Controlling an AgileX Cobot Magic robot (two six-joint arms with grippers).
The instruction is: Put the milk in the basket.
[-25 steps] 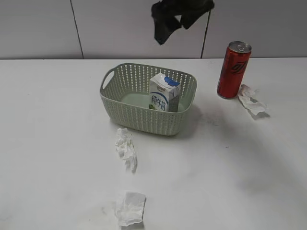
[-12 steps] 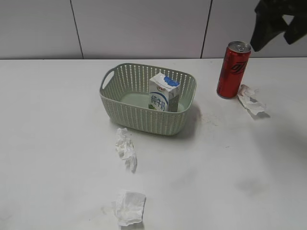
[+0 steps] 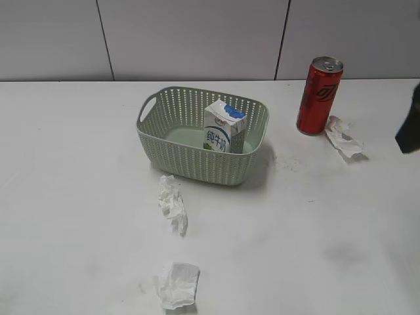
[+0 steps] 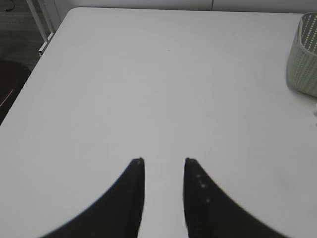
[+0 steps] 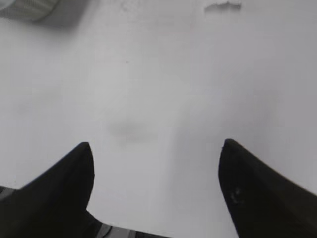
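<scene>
**Milk in basket, both grippers empty**

While the milk (image 3: pixel 225 127) stands upright inside the basket (image 3: pixel 197 161), toward its right end, other items sit outside it: red can (image 3: pixel 319 95) well right of the basket, tissue (image 3: pixel 344 138) beside the can, two tissues (image 3: pixel 172 204) (image 3: pixel 177 284) in front of the basket. Left gripper (image 4: pixel 162 161): fingers slightly parted, empty, left of the basket. Right gripper (image 5: pixel 156 145): spread wide, empty, over bare table (image 3: pixel 79 197).

I see a red can (image 3: pixel 319 96) standing upright on the white table (image 3: pixel 79 197). One crumpled tissue (image 3: pixel 343 137) touches its base; two more (image 3: pixel 172 204) (image 3: pixel 177 285) lie nearer me.
</scene>
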